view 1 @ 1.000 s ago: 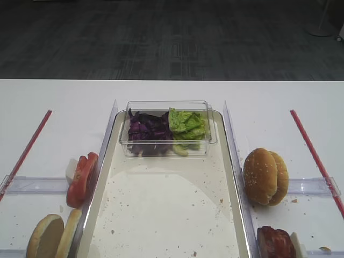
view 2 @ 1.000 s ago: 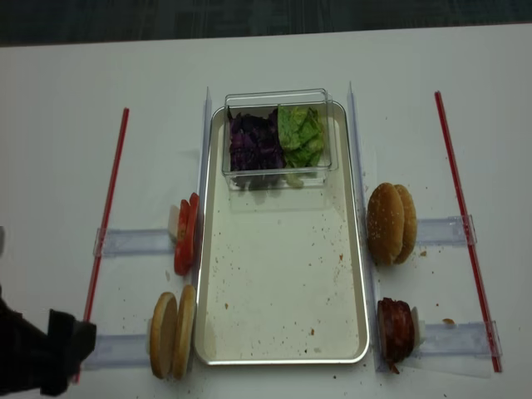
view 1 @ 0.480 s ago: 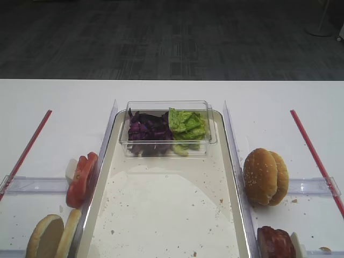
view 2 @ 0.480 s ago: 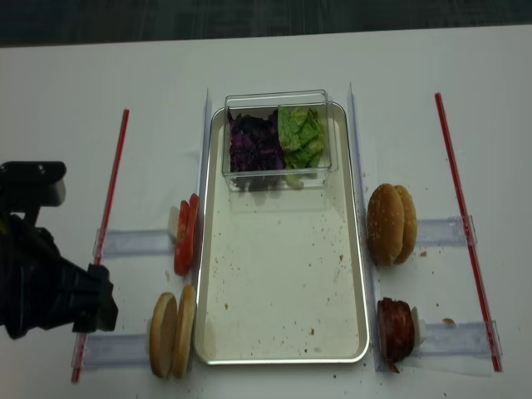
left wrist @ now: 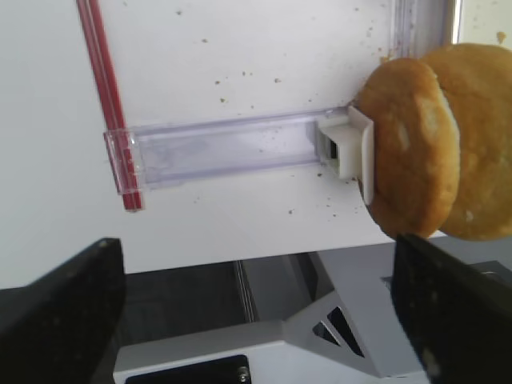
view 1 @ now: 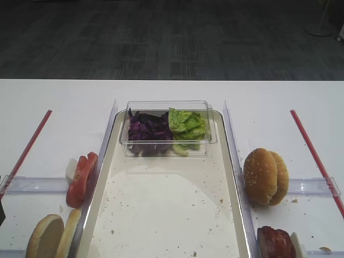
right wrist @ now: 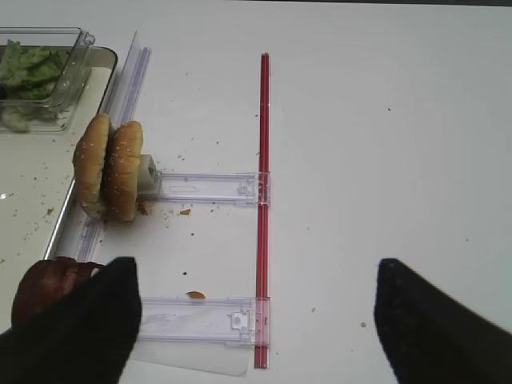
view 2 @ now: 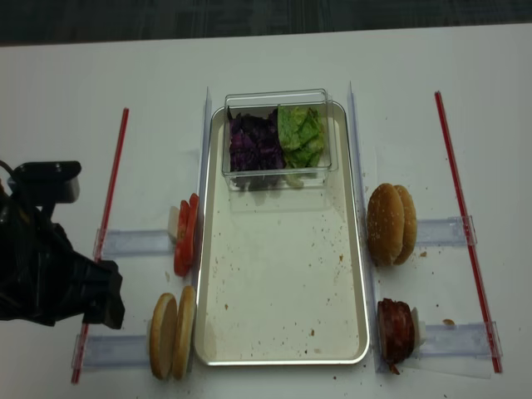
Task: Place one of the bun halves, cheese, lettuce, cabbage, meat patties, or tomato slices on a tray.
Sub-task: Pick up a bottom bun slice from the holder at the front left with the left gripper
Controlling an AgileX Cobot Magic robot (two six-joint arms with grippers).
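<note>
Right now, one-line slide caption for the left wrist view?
Open left gripper hovers over the white table, facing two bun halves standing on edge against a clear holder.

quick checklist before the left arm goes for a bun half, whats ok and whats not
1. Left gripper open: ok, its fingers stand wide apart with nothing between them.
2. Bun halves reachable: ok, two stand on edge just left of the tray, against a white stop.
3. Gripper lined up with the buns: not ok, they sit off toward the right finger in the left wrist view.
4. Tray floor free for a drop: ok, only crumbs; the clear box fills its far end.
5. Right gripper out of the way: ok, open above the table near the meat patties.
</note>
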